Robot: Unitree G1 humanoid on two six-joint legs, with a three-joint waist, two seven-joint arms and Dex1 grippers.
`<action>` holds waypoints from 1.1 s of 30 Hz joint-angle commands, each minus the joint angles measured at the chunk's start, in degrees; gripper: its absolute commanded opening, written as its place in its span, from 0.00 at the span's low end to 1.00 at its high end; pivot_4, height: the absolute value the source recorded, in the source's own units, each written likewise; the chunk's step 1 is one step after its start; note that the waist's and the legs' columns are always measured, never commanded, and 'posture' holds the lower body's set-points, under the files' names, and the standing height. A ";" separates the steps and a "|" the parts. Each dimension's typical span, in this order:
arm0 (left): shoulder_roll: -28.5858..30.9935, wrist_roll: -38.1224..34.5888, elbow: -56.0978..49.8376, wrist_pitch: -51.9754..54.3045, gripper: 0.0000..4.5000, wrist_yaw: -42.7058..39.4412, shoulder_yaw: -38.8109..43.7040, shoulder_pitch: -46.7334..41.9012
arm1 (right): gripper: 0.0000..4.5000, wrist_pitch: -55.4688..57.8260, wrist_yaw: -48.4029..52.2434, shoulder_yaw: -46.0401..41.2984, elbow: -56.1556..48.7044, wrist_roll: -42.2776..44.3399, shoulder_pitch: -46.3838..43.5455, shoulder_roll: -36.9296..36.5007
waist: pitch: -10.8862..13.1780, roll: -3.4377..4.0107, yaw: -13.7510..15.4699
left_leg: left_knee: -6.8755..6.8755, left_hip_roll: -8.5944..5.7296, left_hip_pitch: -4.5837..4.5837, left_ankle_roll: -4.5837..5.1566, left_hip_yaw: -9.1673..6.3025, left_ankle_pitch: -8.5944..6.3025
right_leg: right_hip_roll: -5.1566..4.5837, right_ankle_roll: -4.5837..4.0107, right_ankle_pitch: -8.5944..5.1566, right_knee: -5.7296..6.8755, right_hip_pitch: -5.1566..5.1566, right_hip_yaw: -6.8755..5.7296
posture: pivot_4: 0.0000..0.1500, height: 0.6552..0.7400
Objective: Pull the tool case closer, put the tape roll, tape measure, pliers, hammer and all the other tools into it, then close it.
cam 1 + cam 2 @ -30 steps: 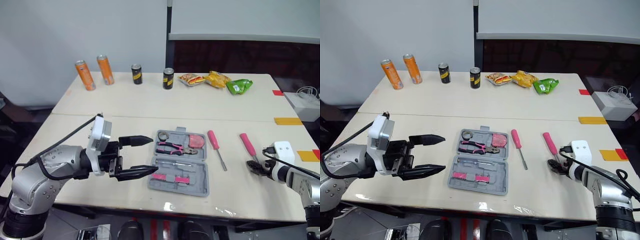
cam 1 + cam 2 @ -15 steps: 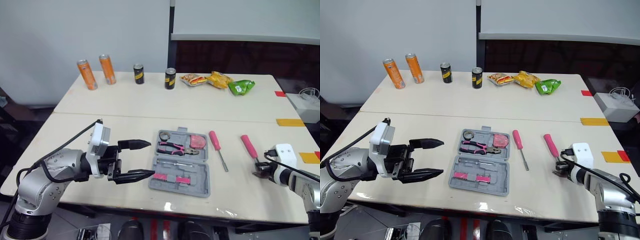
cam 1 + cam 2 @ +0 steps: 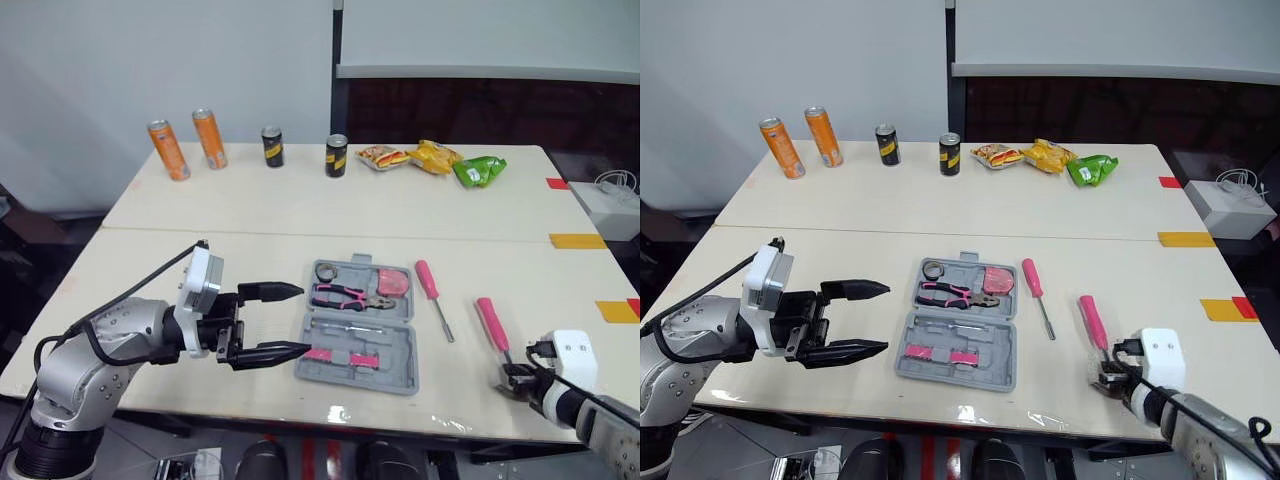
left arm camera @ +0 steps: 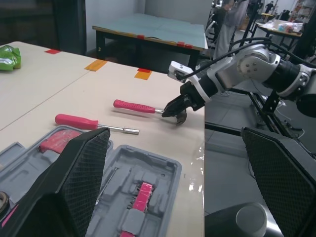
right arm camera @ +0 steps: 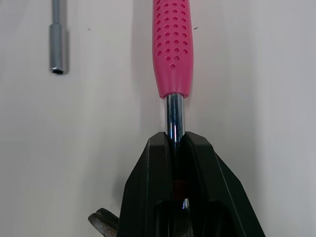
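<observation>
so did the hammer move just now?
Yes. The hammer, held at its shaft by the right tool, slid toward the near edge of the table: its handle, earlier beside the screwdriver handle, now lies beside its shaft.

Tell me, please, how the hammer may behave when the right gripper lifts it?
The hammer looks rigid, with a metal shaft and moulded pink handle, so it should not flex. The right gripper pinches the smooth shaft close to the head, so the long handle may swivel or droop. The bare metal could also slip.

Two beige tables point(image 3: 300, 205) end to end, pale wall point(image 3: 100, 70) behind
</observation>
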 commanded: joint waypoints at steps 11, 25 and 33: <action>1.15 1.20 -1.61 -2.47 1.00 -3.21 0.08 2.67 | 0.51 -8.28 4.26 3.86 3.24 -2.66 2.60 -4.13 | 0.00 -0.02 0.01 | -0.11 -0.02 0.34 -0.05 0.02 -0.03 | -0.01 0.04 0.01 -0.14 0.18 0.03 | 1.00 1.00; 1.70 1.53 -0.97 -3.68 1.00 -4.90 0.44 3.27 | 0.03 -11.90 6.97 6.21 5.68 -3.46 4.48 -4.28 | -0.08 -0.14 -0.10 | -0.12 -0.02 0.37 -0.04 0.02 -0.02 | 0.00 0.05 0.01 -0.10 0.20 0.03 | 1.00 1.00; 1.10 0.76 -0.95 -3.71 1.00 -4.69 1.04 3.07 | 0.01 -15.82 9.23 3.95 5.92 -2.36 4.74 -5.08 | -0.27 -0.46 -0.15 | -0.10 -0.01 0.43 -0.04 0.02 -0.02 | 0.01 0.00 0.04 -0.10 0.26 0.03 | 1.00 1.00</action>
